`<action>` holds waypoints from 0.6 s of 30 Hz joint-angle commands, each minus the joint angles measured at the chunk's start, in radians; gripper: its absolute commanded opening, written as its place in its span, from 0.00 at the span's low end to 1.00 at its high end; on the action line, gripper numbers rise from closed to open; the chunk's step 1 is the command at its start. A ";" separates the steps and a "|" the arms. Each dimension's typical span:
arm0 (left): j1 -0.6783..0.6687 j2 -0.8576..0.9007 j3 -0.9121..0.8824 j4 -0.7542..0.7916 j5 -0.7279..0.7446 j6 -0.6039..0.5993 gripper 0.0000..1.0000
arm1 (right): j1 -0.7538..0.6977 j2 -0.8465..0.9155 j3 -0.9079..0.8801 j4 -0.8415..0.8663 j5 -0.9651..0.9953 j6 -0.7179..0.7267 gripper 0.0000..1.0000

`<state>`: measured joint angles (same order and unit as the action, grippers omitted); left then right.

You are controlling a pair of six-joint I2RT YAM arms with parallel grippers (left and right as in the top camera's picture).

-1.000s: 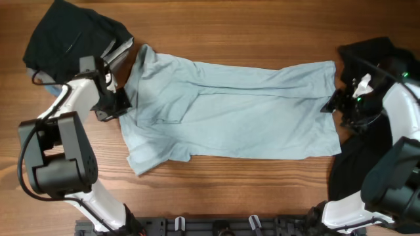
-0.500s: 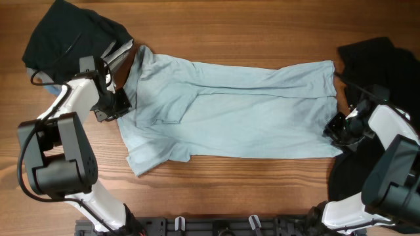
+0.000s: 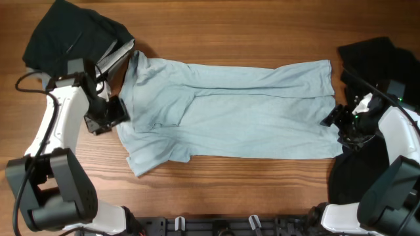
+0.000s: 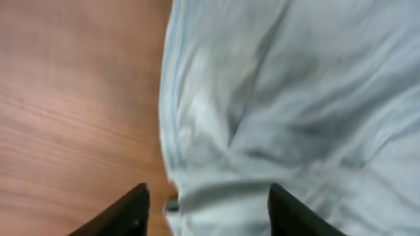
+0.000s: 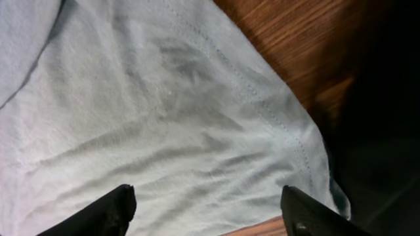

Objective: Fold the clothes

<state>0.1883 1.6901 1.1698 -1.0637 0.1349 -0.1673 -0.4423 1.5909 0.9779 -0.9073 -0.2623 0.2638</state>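
Note:
The pale blue T-shirt (image 3: 230, 111) lies spread flat across the table, neck end to the left and hem to the right. My left gripper (image 3: 108, 113) hovers at the shirt's left edge by the sleeve. In the left wrist view it (image 4: 207, 213) is open, its fingers straddling the edge of the cloth (image 4: 295, 98) with nothing clamped. My right gripper (image 3: 331, 120) is at the hem's lower right corner. In the right wrist view it (image 5: 210, 213) stands open above the shirt (image 5: 164, 118). A black garment (image 3: 65, 33) lies bunched at the back left.
More black cloth (image 3: 374, 59) lies heaped along the right side, partly under my right arm, and shows beside the shirt's corner (image 5: 387, 131). Bare wooden table (image 3: 230, 177) runs in front of and behind the shirt.
My left gripper has opened, let go of the shirt's left edge and drawn slightly left. My right gripper narrowed, then opened again, shifting down along the hem.

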 commanded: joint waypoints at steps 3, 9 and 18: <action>0.003 -0.007 -0.096 -0.161 0.058 0.002 0.54 | -0.002 -0.015 0.013 -0.008 -0.016 0.000 0.81; -0.047 -0.007 -0.267 -0.050 0.165 -0.001 0.61 | -0.002 -0.013 0.013 0.006 -0.016 -0.002 0.84; -0.122 -0.007 -0.288 0.008 0.163 -0.002 0.39 | -0.002 -0.013 0.013 0.021 -0.016 -0.001 0.84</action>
<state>0.0978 1.6894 0.8890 -1.0645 0.2836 -0.1699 -0.4423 1.5909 0.9779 -0.8925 -0.2623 0.2638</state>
